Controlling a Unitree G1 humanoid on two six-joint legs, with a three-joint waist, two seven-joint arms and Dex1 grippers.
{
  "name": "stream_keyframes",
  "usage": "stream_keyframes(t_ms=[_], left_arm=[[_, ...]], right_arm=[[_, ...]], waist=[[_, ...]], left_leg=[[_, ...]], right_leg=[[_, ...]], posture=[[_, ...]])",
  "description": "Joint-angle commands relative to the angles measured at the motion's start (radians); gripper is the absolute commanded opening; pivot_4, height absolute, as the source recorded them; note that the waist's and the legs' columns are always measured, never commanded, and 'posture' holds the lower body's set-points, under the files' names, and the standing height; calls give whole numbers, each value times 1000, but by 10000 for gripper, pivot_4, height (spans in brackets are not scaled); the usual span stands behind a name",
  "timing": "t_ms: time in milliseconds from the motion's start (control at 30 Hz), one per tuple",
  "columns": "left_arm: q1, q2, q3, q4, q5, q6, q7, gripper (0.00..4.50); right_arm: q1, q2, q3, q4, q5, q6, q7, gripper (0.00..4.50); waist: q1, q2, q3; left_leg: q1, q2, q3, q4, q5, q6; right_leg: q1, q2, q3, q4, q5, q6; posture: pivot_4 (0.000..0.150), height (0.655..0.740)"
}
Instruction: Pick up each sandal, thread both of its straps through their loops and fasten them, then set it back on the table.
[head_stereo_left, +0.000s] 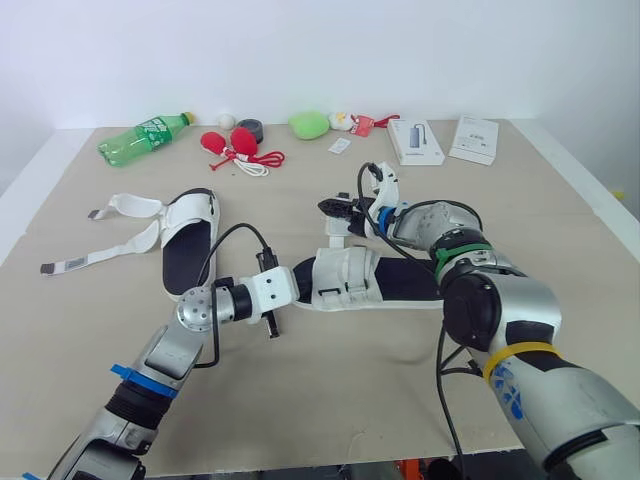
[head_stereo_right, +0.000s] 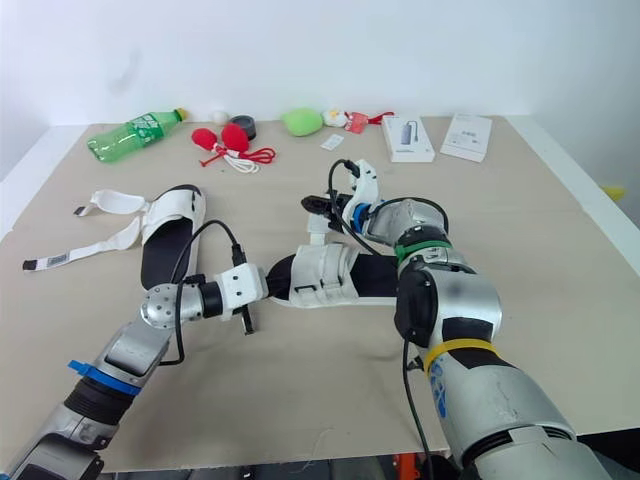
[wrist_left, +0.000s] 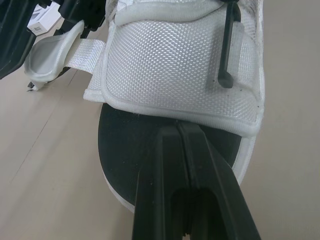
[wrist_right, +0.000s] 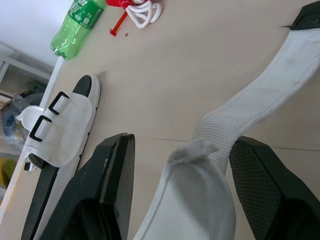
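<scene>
Middle sandal (head_stereo_left: 350, 280) lies flat on the table (head_stereo_left: 300, 400), with its toe end right at the tips of the left gripper (wrist_left: 178, 129). Its fingers are pressed together over the black insole with nothing between them. At the heel end, the right gripper (wrist_right: 185, 142) is partly open. A loose white strap (wrist_right: 260, 85) runs between its fingers, not pinched. The other sandal (head_stereo_left: 190, 250) sits beyond the left gripper's outer side, straps splayed.

The left arm (head_stereo_left: 160, 355) is silver-grey with a blue tape band (head_stereo_left: 145, 380), a ball-shaped joint and a white wrist housing fed by a looping black cable (head_stereo_left: 232, 235). The right arm (head_stereo_left: 500, 310) has a rounded silver shell with a green ring (head_stereo_left: 452, 250), a yellow band (head_stereo_left: 515, 355) and blue markings. The left gripper (wrist_left: 178, 127) and right gripper (wrist_right: 181, 140) have matte black, wedge-shaped fingers.
</scene>
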Motion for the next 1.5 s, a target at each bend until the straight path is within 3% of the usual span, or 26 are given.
stream_keyframes(t_ms=[33, 167, 267, 333, 433, 533, 667, 867, 1000, 1067, 1200, 1500], left_arm=[[43, 15, -35, 11, 27, 35, -13, 0], [49, 16, -35, 2, 27, 41, -9, 0], [51, 17, -36, 0, 27, 44, -6, 0], [52, 16, -37, 0, 27, 45, -5, 0], [54, 15, -38, -1, 26, 45, -4, 0], [55, 14, -39, -3, 26, 46, -4, 0], [55, 12, -40, -2, 25, 47, -4, 0], [59, 19, -35, -4, 21, 47, -8, 0], [50, 21, -34, 0, 18, 49, -14, 0], [44, 21, -35, 3, 18, 49, -15, 0], [40, 24, -35, 7, 17, 46, -19, 0], [34, 30, -15, 18, 7, 45, -26, 0]], right_arm=[[-44, 4, -18, -6, 9, -52, -24, 31025], [-52, 3, -41, -3, 25, -71, -44, 31025], [-53, 5, -43, -2, 24, -87, -41, 18791], [-52, 6, -40, -3, 21, -95, -27, 7967], [-49, 4, -18, -6, 1, -106, 7, 1084], [-47, -1, 44, -19, -47, -139, 106, 1084], [6, -10, 244, -97, -187, -402, 420, 1084], [233, -39, 389, -316, -217, -1252, 747, 1084], [303, -101, 503, -329, -206, -1847, 882, 1084], [302, -133, 557, -293, -216, -2054, 858, 1084], [275, -183, 628, -289, -254, -2246, 779, 1084], [244, -230, 681, -323, -439, -2254, 569, 1084]], waist=[[0, 0, 0], [0, 0, 0], [0, 0, 0], [0, 0, 0], [0, 0, 0], [0, 0, 0], [-1, 0, 0], [0, 0, 0], [0, 0, 0], [0, 0, 0], [0, 0, 0], [3, 0, 0]], left_leg=[[0, 0, 0, 0, 0, 0], [0, 0, 0, 0, 0, 0], [0, 0, 0, -1, 0, 0], [0, 0, 0, -1, 0, 0], [0, 0, 0, -1, 0, 0], [0, 0, 0, -1, 0, 0], [0, 0, 0, -1, 0, 0], [0, 0, -1, -1, -1, -2], [2, 0, -1, -1, -1, -2], [5, 0, -1, -1, -1, -2], [8, 1, 0, 0, -1, -2], [13, 0, 0, -1, -1, -2]], right_leg=[[0, 0, 0, 0, 0, 0], [0, 0, 0, 0, 0, -1], [0, 0, 0, 0, 0, -1], [0, 0, 0, 0, 0, -1], [0, 0, 0, 0, 0, -1], [0, 0, 0, 0, 0, -1], [0, 0, 0, 0, -1, 1], [1, 1, 0, 0, -4, 5], [1, 0, 0, 0, -3, 4], [5, 0, -1, 0, -3, 4], [7, 0, 0, 0, -3, 3], [14, 0, 0, 0, -6, -1]], posture=[[1500, 7400], [1500, 7400], [1500, 7400], [1500, 7400], [1500, 7400], [1500, 7400], [1500, 7400], [1500, 7400], [1500, 7400], [1500, 7400], [1500, 7400], [1500, 7400]])
